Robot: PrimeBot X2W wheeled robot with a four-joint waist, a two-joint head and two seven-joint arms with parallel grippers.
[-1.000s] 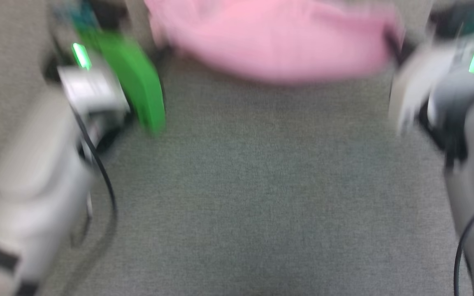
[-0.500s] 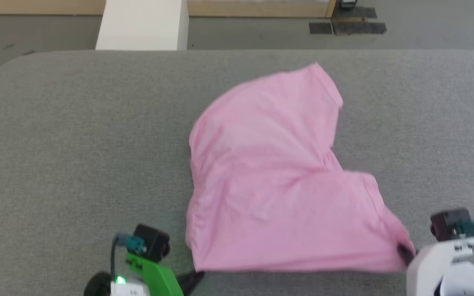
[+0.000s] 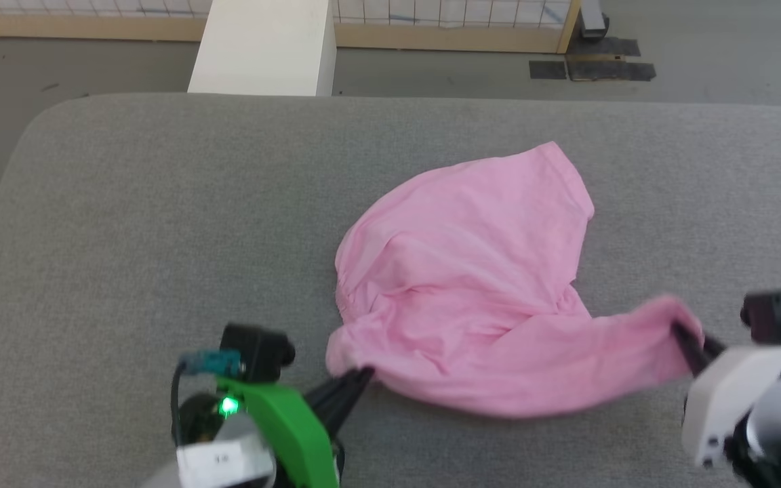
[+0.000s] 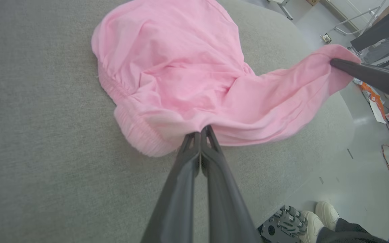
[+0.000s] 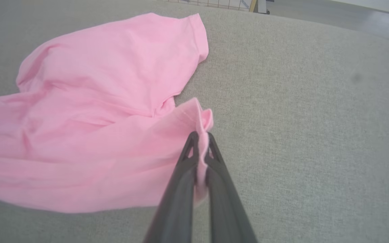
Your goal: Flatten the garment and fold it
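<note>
Flattening step: wrinkled light pink thin-fabric garment [image 3: 472, 271] lies bunched mid grey cloth-covered desk [image 3: 160, 203], its near corners pinched in the jaws of left gripper [image 3: 362, 373] and right gripper [image 3: 678, 332]. Next: draw them apart, taut.

Grey padded surface [image 3: 126, 224] bears the pink garment [image 3: 465, 271].

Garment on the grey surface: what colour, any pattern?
The thin fabric garment is plain light pink; head view shows best.

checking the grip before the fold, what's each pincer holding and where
Both hold the garment: left pincer pinches its near gathered edge, right pincer its hemmed corner.
</note>
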